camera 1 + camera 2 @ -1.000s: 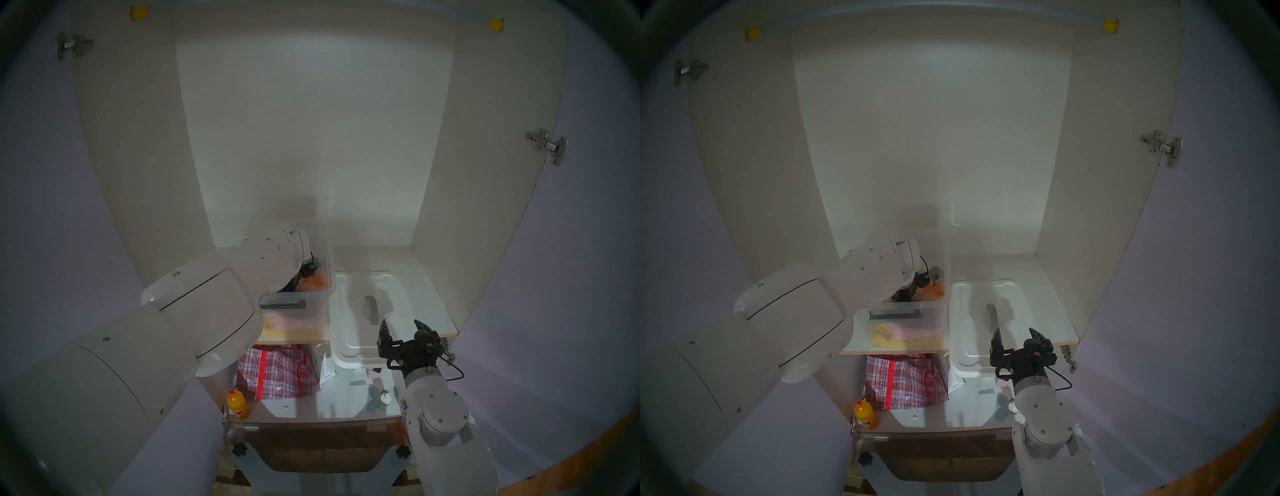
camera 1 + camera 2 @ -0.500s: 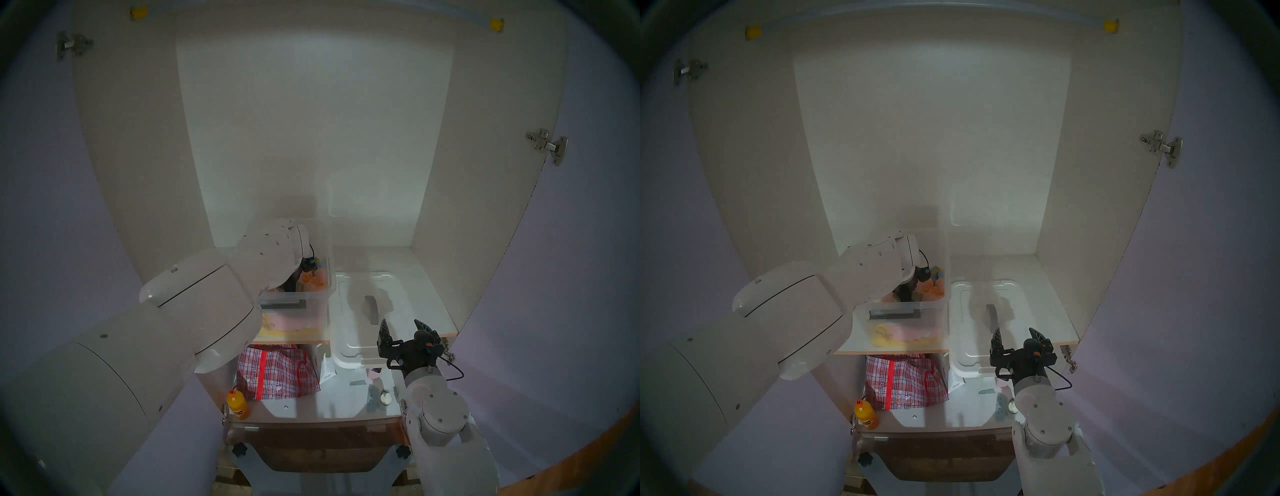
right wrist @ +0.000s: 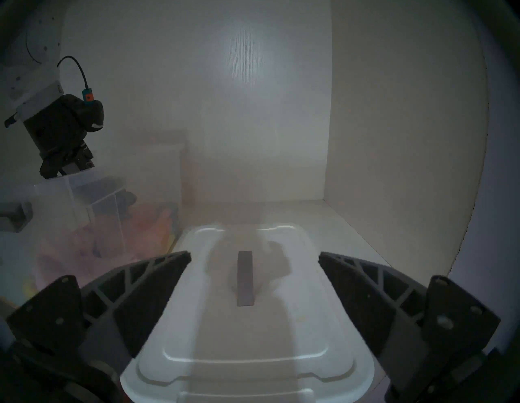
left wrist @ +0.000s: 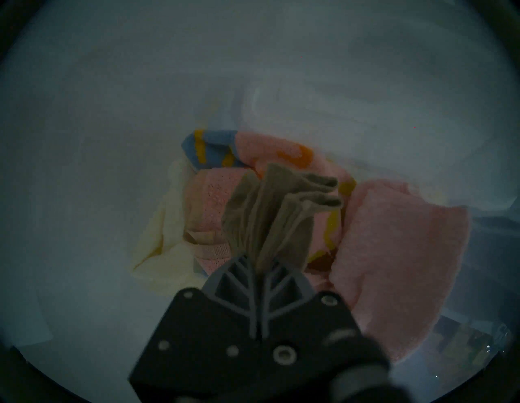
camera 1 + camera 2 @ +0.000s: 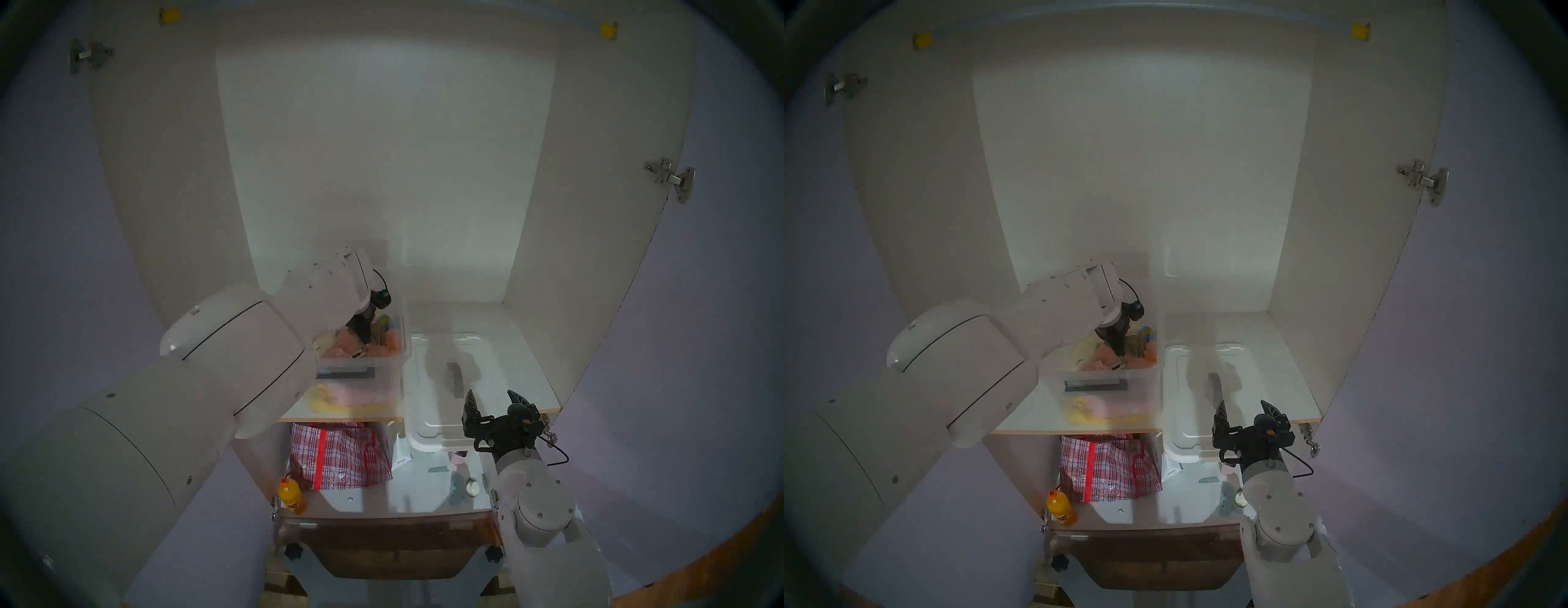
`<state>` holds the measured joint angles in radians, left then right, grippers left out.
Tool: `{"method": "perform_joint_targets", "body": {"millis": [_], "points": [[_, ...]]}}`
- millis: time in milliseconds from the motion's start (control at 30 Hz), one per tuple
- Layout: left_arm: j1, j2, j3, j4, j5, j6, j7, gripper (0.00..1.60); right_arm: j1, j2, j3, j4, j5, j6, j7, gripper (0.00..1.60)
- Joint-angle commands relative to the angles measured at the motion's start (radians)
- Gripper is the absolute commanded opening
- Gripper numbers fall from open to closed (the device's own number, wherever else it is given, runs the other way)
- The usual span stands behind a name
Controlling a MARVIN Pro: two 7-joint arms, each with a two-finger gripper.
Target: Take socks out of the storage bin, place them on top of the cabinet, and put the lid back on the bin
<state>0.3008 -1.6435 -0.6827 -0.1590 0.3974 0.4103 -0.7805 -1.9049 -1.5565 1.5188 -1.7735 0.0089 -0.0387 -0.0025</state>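
Note:
In the left wrist view my left gripper (image 4: 257, 260) is shut on the socks (image 4: 275, 214), an olive-tan folded bundle held just above pink, yellow and blue cloth. In the head view the left gripper (image 5: 365, 339) points down inside the open clear storage bin (image 5: 365, 363), at the left of the white cabinet shelf (image 5: 524, 373). The white lid (image 5: 428, 407) lies flat on the shelf to the right of the bin, its front end over the shelf edge. My right gripper (image 5: 491, 397) is open and empty above the lid's near end (image 3: 244, 337), in front of its grey handle (image 3: 245, 278).
Below the shelf are a red-checked bag (image 5: 339, 458), an orange bottle (image 5: 292, 496), a white packet (image 5: 401, 454) and small items on a lower board. A dark brown wooden piece (image 5: 390, 547) lies lower still. Lilac doors stand open on both sides.
My left arm has lifted and drawn back; its gripper, buried in the bin's cloth before, now shows higher with the socks in it. The right arm and the lid have not moved.

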Motion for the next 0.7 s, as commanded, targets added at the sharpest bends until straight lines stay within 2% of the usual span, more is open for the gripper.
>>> {"method": "perform_joint_targets", "body": {"millis": [0, 167, 300, 400, 667], "points": [[-0.058, 0.005, 0.014, -0.005, 0.019, -0.002, 0.011, 0.00, 0.023, 0.022, -0.029, -0.053, -0.007, -0.051, 0.041, 1.60], [-0.071, 0.016, 0.042, 0.006, 0.036, 0.002, 0.017, 0.00, 0.033, 0.040, -0.051, -0.058, 0.004, -0.095, 0.081, 1.60], [-0.083, 0.011, 0.040, 0.009, 0.034, 0.009, -0.001, 0.00, 0.059, 0.057, -0.067, -0.056, 0.011, -0.107, 0.121, 1.60], [-0.097, 0.000, 0.049, 0.008, 0.039, 0.014, -0.020, 0.00, 0.090, 0.072, -0.084, -0.042, 0.013, -0.116, 0.164, 1.60], [-0.118, -0.020, 0.077, 0.018, 0.055, 0.051, -0.085, 0.00, 0.192, 0.075, -0.115, 0.022, 0.012, -0.128, 0.212, 1.60]]}}
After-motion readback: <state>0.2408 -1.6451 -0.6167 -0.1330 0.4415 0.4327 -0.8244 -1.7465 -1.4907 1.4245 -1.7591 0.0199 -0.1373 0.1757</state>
